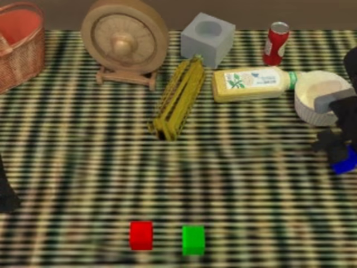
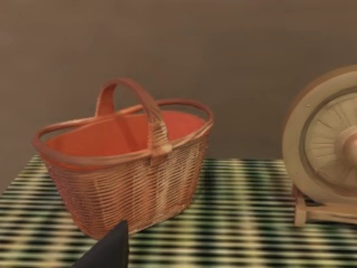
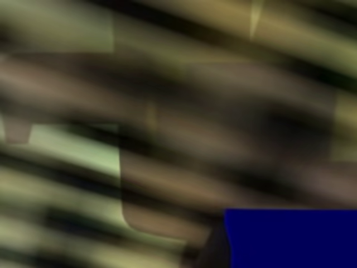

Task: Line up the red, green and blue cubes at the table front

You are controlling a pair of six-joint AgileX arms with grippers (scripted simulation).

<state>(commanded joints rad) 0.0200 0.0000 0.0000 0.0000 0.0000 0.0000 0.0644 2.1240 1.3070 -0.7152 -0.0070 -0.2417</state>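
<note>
Landmark: the green cube (image 1: 193,240) is sitting near the front edge of the counter (image 1: 83,167), slightly right of centre; all places below are given relative to it.

Red cube (image 1: 141,235): resting on the counter just to the left of the green cube, apart from it, in the same front row.

Blue cube (image 1: 344,160): lying well to the right of the green cube and farther back, at the counter's right edge. It is partly covered by the right hand. In the right wrist view the blue cube (image 3: 290,237) is filling one corner, very close to the camera.

Right hand (image 1: 333,146): positioned directly over the blue cube, far right of the green cube. Finger opening and grip on the cube: cannot tell; the fingers are merging into a dark mass here.

Left hand (image 1: 5,190): parked at the counter's left edge, well to the left of the green cube. Only a dark tip (image 2: 109,251) is showing in the left wrist view; opening cannot tell.

Grey block (image 1: 207,38): standing far behind the green cube, at the back.

Red can (image 1: 276,43): standing upright behind and right of the green cube.

Yellow bottle (image 1: 254,84): lying on its side behind and right of the green cube.

Wicker basket (image 2: 128,167): standing far behind and left of the green cube.
</note>
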